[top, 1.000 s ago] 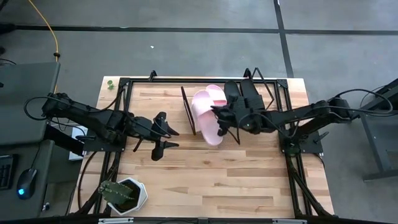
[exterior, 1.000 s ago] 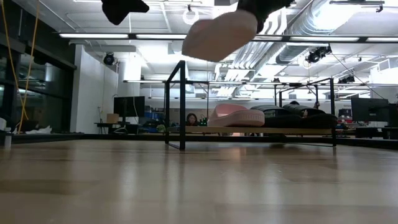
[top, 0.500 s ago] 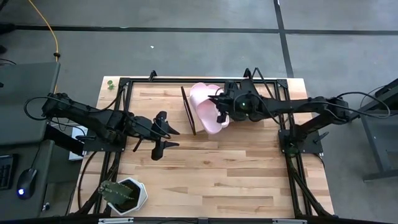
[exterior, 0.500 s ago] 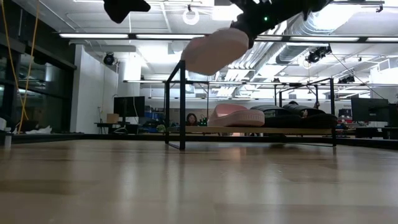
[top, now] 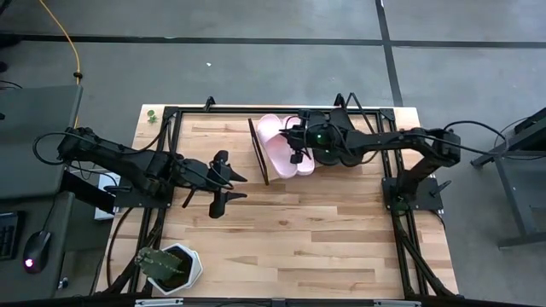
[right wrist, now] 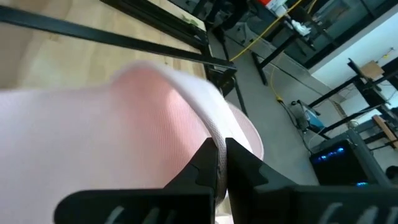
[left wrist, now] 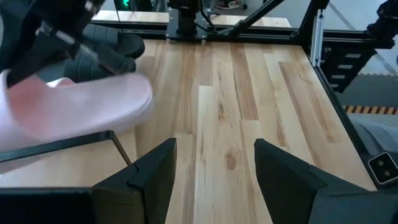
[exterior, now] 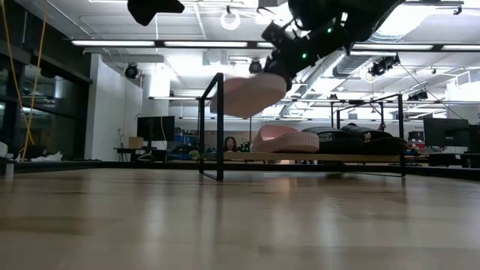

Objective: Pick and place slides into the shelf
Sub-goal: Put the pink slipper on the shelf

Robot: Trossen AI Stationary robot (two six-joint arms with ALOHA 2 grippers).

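My right gripper (top: 298, 147) is shut on a pale pink slide (top: 280, 145) and holds it in the air over the left end of the shelf (exterior: 300, 156). In the low view the held slide (exterior: 247, 94) hangs tilted above the shelf's board. A second pink slide (exterior: 289, 139) and two black slides (exterior: 360, 139) rest sole down on the board. My left gripper (top: 229, 183) is open and empty above the table, left of the shelf. My right gripper pinches the edge of the slide's wide strap (right wrist: 219, 152) between its two fingers (right wrist: 239, 167). It comes from the table's right side, slanting down. The slide is lifted clear and hangs tilted, its free end lower and toward the table's near left.
A white pot with a green plant (top: 175, 266) stands at the near left corner. A black metal frame (top: 171, 115) runs along the table's edges. The shelf's upright end bar (exterior: 220, 124) stands beside the held slide. Bare wood lies near of the shelf.
My right gripper has carried the pink slide toward the table's far edge and down, from in front of the shelf to over its left end. The slide has turned and now hangs much lower, close above the board.
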